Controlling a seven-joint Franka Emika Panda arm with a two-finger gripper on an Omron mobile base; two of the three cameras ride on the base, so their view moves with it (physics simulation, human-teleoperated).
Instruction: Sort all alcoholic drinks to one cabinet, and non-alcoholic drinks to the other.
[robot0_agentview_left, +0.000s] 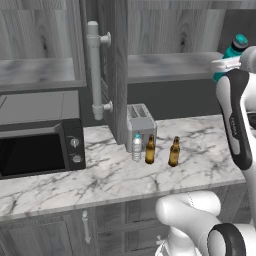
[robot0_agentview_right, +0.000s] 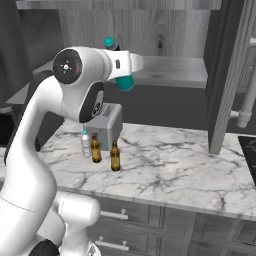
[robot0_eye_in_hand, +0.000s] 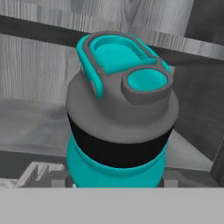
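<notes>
My gripper (robot0_agentview_left: 223, 66) (robot0_agentview_right: 126, 64) is shut on the teal flask (robot0_agentview_left: 234, 50) (robot0_agentview_right: 124, 81) (robot0_eye_in_hand: 117, 131). It holds the flask high above the counter, tilted, in front of the open right cabinet's grey shelf (robot0_agentview_left: 170, 66) (robot0_agentview_right: 172, 70). The flask's dark cap with teal lid faces the hand camera. Two amber beer bottles (robot0_agentview_left: 150, 149) (robot0_agentview_left: 174, 152) (robot0_agentview_right: 96, 148) (robot0_agentview_right: 115, 156) stand on the marble counter (robot0_agentview_left: 115, 175). The clear water bottle (robot0_agentview_left: 137, 147) (robot0_agentview_right: 86, 144) is just left of them. The left cabinet's shelf (robot0_agentview_left: 37, 72) is bare.
A silver toaster (robot0_agentview_left: 140, 121) (robot0_agentview_right: 107, 125) stands right behind the bottles. A black microwave (robot0_agentview_left: 40, 145) sits at the counter's left. An open cabinet door (robot0_agentview_left: 116, 65) with a pale bar handle (robot0_agentview_left: 95, 70) juts out between the shelves; another door (robot0_agentview_right: 225, 75) hangs open at right.
</notes>
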